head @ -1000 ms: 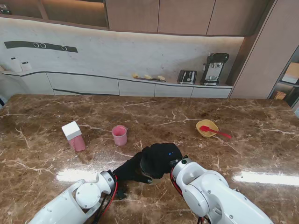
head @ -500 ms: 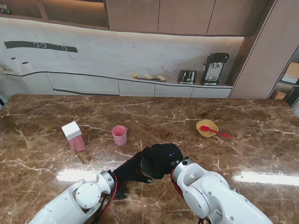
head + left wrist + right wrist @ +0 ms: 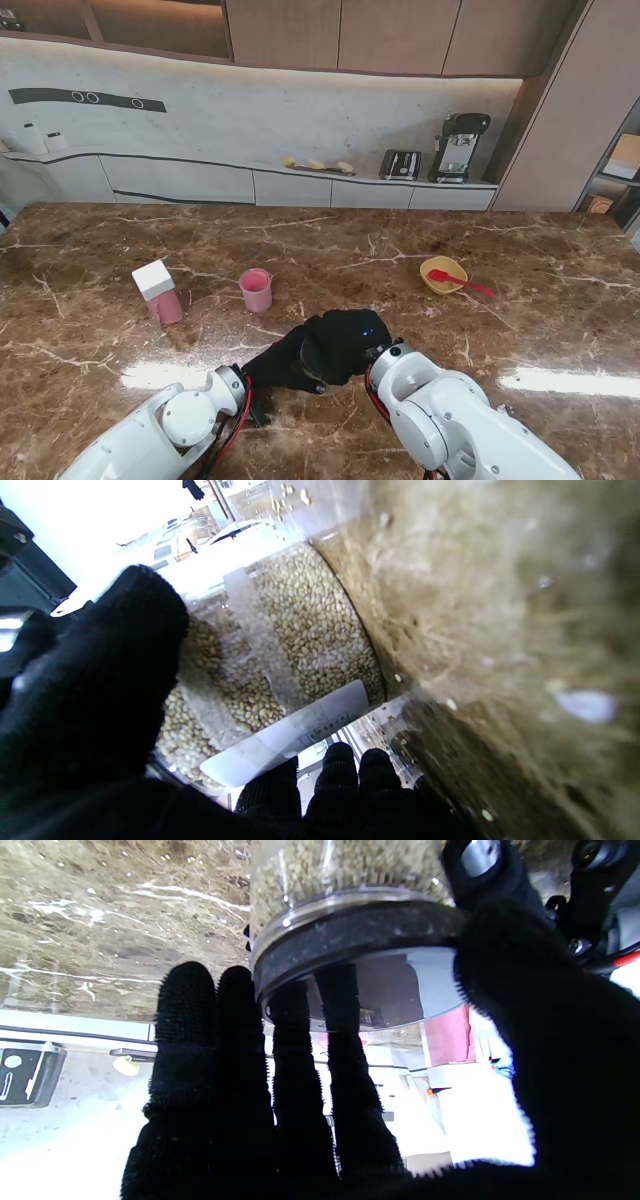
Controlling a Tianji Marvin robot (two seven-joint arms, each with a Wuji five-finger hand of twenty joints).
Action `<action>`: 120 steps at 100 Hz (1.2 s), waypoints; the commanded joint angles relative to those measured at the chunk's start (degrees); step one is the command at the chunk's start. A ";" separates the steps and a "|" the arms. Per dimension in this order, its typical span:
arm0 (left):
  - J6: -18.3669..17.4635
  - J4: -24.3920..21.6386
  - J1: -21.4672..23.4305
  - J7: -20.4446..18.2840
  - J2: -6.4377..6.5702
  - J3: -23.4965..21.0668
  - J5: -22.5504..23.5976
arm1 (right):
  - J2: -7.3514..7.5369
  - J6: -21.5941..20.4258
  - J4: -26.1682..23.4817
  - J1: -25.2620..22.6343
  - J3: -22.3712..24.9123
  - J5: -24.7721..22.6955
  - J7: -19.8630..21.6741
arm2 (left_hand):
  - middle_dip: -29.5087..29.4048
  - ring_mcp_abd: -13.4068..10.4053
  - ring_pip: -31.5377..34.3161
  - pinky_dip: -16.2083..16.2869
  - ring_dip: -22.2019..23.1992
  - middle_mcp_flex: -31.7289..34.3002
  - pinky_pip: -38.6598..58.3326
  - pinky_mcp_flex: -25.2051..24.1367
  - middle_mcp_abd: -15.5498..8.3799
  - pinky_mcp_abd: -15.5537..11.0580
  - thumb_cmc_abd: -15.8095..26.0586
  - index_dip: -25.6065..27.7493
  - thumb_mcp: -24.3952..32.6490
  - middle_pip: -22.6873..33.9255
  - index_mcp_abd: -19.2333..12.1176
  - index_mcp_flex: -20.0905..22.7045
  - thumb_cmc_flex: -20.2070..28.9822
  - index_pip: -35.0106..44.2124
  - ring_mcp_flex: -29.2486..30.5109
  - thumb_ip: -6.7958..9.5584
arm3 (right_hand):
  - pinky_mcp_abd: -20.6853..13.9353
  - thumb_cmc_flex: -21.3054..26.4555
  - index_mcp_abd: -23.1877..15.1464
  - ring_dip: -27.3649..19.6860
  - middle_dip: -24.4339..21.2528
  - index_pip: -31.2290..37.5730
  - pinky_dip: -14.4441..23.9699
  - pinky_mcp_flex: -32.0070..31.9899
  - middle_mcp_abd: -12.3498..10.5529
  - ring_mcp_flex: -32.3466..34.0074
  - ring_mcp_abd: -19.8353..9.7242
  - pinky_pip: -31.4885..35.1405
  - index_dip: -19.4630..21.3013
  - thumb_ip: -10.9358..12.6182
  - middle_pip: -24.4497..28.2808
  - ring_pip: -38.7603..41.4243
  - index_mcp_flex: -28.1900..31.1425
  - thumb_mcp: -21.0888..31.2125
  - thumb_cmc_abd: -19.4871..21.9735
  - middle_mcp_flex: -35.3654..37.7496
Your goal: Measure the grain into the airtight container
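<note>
Barely any change: left hand [image 3: 90, 695] still wraps the grain jar [image 3: 300, 630], right hand [image 3: 310, 1080] still gripping its lid [image 3: 350, 935]; nothing's measured yet.

No legible text anywhere.

From the stand, both gloved hands [image 3: 320, 352] hide most of the grain jar [image 3: 300, 630]. Its printed white label [image 3: 295, 730] is too small to read.
</note>
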 commanded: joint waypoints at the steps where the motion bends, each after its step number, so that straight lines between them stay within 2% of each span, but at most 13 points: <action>1: 2.00 3.91 1.77 -1.02 0.45 1.29 0.70 | 0.14 0.07 1.97 -1.71 -0.63 0.24 1.52 | 0.02 10.43 -0.57 0.64 0.29 -1.72 6.07 5.28 0.14 23.55 5.20 -1.72 2.61 -0.46 3.69 5.42 2.02 0.53 -2.57 3.67 | -2.09 6.96 -2.11 -1.66 -0.07 4.38 -1.01 -0.08 -5.56 1.00 -4.72 -0.88 1.66 6.33 3.77 -0.37 2.30 8.35 8.06 2.80; 11: 2.13 3.86 1.67 -1.05 0.47 1.46 0.87 | 0.12 -0.25 2.28 -1.78 -0.65 0.22 1.00 | -0.01 10.50 -0.55 0.63 0.26 -1.77 6.09 5.29 0.34 23.53 5.14 -2.85 3.09 -0.49 4.25 6.54 2.10 0.30 -2.58 3.64 | -1.93 7.19 -2.10 -2.23 -0.87 3.92 -1.17 -0.17 -5.48 1.04 -4.67 -1.09 1.18 6.40 3.12 -1.11 2.09 8.61 8.22 2.64; 24: 1.94 4.16 1.40 -0.83 0.39 1.74 1.11 | 0.08 -0.76 2.59 -1.75 -0.63 0.19 0.19 | -0.15 10.50 -0.65 0.51 0.09 -1.77 5.99 5.28 0.26 23.57 5.83 -2.12 4.11 -0.55 -1.92 7.49 2.47 2.96 -2.58 3.84 | -1.80 7.80 -2.34 -2.82 -1.61 3.63 -1.34 -0.54 -5.49 0.75 -4.72 -1.42 0.72 6.54 2.69 -1.93 2.01 9.19 8.42 2.52; 32: 1.87 4.27 1.31 -0.80 0.35 1.87 1.09 | 0.12 -1.11 2.58 -1.66 -0.56 0.25 0.45 | -0.17 10.52 -0.67 0.44 0.02 -1.75 5.95 5.29 0.12 23.56 6.03 -1.56 4.50 -0.53 -3.30 8.32 2.58 4.22 -2.58 3.89 | -1.50 8.24 -2.49 -3.39 -2.36 3.17 -1.47 -1.12 -5.69 0.35 -4.70 -1.89 0.11 6.63 2.10 -2.80 1.90 9.83 8.65 2.40; 45: 1.92 4.28 1.24 -0.95 0.34 2.00 0.94 | 0.29 -1.78 2.29 -1.52 -0.40 0.74 1.95 | -0.13 10.48 -0.68 0.36 -0.06 -1.75 5.91 5.31 0.09 23.58 6.31 -1.18 4.66 -0.49 -3.20 8.50 2.54 5.02 -2.58 3.81 | -0.43 8.22 -2.56 -5.11 -4.44 1.88 -1.46 -2.41 -5.88 -0.59 -4.29 -2.86 -1.61 7.21 0.02 -5.38 2.07 11.09 10.21 2.49; 66: 1.89 4.31 1.26 -0.98 0.31 2.01 0.75 | 0.26 -2.43 1.78 -1.43 0.17 1.34 2.32 | -0.02 10.39 -0.64 0.36 -0.07 -1.75 5.97 5.32 -0.01 23.60 6.95 -1.12 4.45 -0.44 -3.30 8.32 2.50 5.10 -2.57 3.71 | 0.86 5.26 -2.27 -9.91 -10.02 -1.77 -1.35 -3.72 -5.08 -1.35 -2.98 -4.54 -7.63 8.42 -5.51 -10.99 1.91 13.02 13.25 3.06; 90: 1.80 4.32 1.33 -1.03 0.31 1.88 0.61 | 0.22 -2.57 1.04 -1.40 0.72 1.00 2.55 | 0.02 10.37 -0.59 0.39 -0.04 -1.74 6.03 5.30 0.04 23.59 7.42 -1.21 4.01 -0.44 -3.34 8.12 2.60 4.86 -2.55 3.70 | 1.83 3.27 -2.77 -11.36 -11.87 -2.08 -1.53 -5.19 -4.90 -2.98 -2.09 -5.60 -9.23 8.29 -7.14 -12.60 1.56 10.53 14.25 2.60; 120: 1.71 4.34 1.35 -1.08 0.29 1.84 0.43 | 0.25 -2.73 0.46 -1.58 1.21 0.43 3.02 | 0.03 10.36 -0.50 0.56 0.14 -1.73 6.17 5.28 -0.10 23.63 8.10 -1.25 3.55 -0.46 -3.53 7.65 2.61 4.57 -2.54 3.74 | 4.26 0.79 -3.97 -15.86 -16.55 -3.76 -1.33 -9.88 -5.18 -7.11 -1.13 -9.00 -12.82 9.13 -11.60 -16.70 0.40 9.29 16.97 0.56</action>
